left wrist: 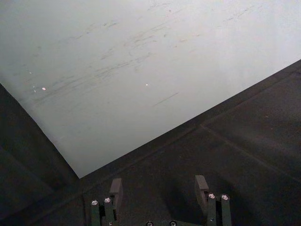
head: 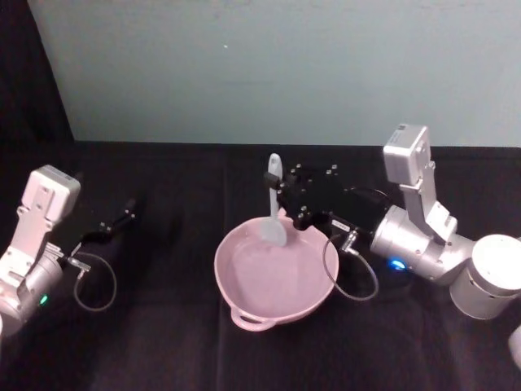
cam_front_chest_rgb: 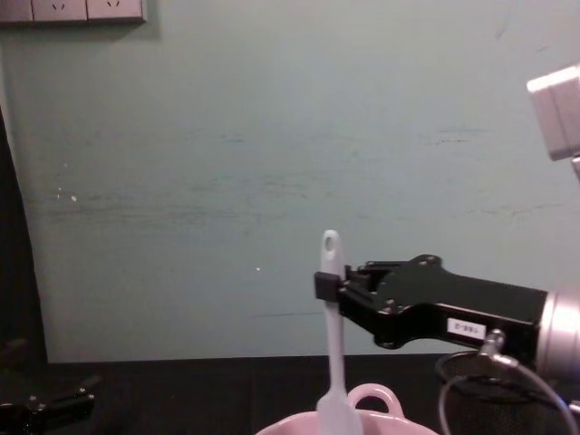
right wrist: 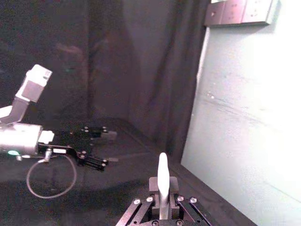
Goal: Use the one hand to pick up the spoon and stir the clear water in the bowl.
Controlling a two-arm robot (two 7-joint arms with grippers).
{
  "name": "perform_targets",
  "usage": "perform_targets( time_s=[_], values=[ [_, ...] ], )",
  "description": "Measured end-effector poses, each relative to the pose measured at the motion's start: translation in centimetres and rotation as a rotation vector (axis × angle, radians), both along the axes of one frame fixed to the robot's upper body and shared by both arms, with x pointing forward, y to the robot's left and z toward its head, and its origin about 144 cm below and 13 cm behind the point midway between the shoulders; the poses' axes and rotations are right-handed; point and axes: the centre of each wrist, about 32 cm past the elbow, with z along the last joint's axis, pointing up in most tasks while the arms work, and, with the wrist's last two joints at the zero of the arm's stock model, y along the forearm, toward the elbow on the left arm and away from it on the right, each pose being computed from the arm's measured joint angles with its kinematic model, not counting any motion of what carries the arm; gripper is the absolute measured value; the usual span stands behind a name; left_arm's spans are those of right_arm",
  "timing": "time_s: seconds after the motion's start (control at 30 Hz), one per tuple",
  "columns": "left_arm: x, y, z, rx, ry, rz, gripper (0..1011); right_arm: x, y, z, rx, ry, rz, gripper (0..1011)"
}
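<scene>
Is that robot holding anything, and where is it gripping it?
The right gripper holds the spoon upright by its upper handle, below the hole. The left gripper is empty.

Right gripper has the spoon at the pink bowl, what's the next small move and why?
Probably sweep the blade toward the middle of the bowl: the right gripper holds the spoon upright, blade down by the far rim. Left gripper sits parked, open.

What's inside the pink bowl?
The white spoon dips its flat blade in, held upright by the right gripper. The rest looks plain pink; clear water cannot be made out. The blade hides part of the bowl behind it. The left gripper rests aside.
</scene>
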Motion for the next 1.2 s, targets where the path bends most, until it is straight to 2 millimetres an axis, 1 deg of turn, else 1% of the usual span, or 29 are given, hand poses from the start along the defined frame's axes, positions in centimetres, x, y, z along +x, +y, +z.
perform_targets(
  time_s=[0.07,0.27,0.37,0.4,0.6,0.7,0.9,1.03,1.07,1.2],
  values=[
    [0.0,0.0,0.0,0.000,0.000,0.000,1005,-0.2,-0.6,0.1,-0.006,-0.002,-0.018,119],
    [0.0,0.0,0.0,0.000,0.000,0.000,1005,-0.9,-1.4,0.2,-0.018,0.003,-0.037,119],
    [0.0,0.0,0.0,0.000,0.000,0.000,1005,-1.6,-2.0,0.3,-0.026,0.010,-0.044,119],
    [0.0,0.0,0.0,0.000,0.000,0.000,1005,-1.6,-2.0,0.3,-0.026,0.010,-0.044,119],
    [0.0,0.0,0.0,0.000,0.000,0.000,1005,-3.2,-2.2,0.3,-0.019,0.026,-0.035,119],
    [0.0,0.0,0.0,0.000,0.000,0.000,1005,-3.7,-2.1,0.2,-0.008,0.032,-0.026,119],
    [0.0,0.0,0.0,0.000,0.000,0.000,1005,-4.3,-0.9,-0.2,0.020,0.045,0.023,119],
    [0.0,0.0,0.0,0.000,0.000,0.000,1005,-4.0,0.2,-0.7,0.034,0.054,0.054,119],
    [0.0,0.0,0.0,0.000,0.000,0.000,1005,-3.8,0.7,-0.9,0.038,0.057,0.066,119],
    [0.0,0.0,0.0,0.000,0.000,0.000,1005,-3.1,1.4,-1.2,0.054,0.057,0.074,119]
  ],
)
